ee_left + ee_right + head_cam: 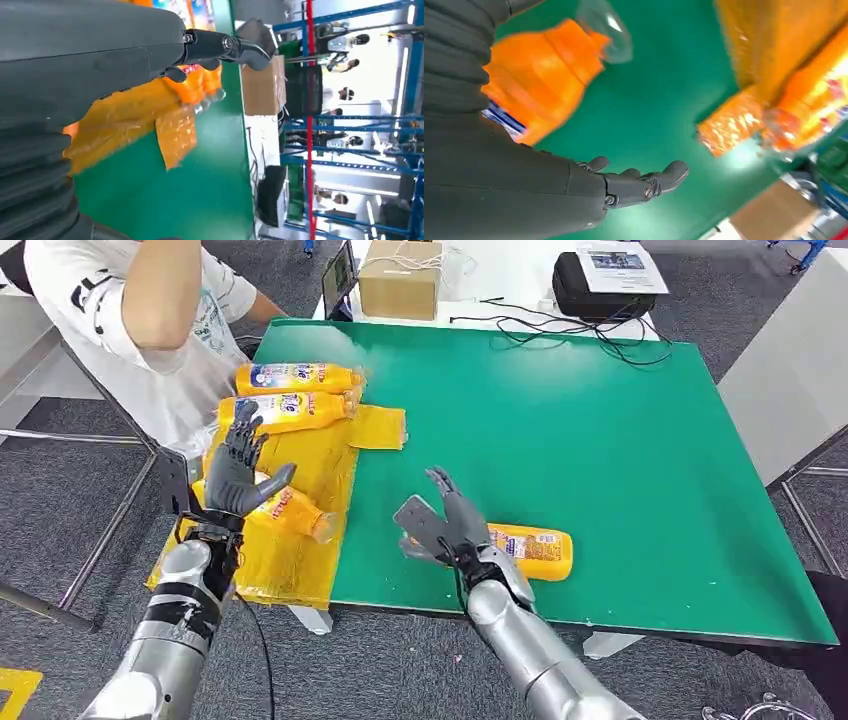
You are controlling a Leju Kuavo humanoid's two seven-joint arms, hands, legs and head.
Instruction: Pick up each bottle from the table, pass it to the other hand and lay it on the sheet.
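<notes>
Three bottles on the yellow sheet already – one bottle left on the green counter. Right hand sits over it, fingers spread, holding nothing; left hand open, empty too.

The wide right and far stretch of the green desk lies bare. On the left, the yellow sheet is crowded by three bottles. A person sits close at the far left corner; a cardboard box, cables and a black bag line the far edge.
</notes>
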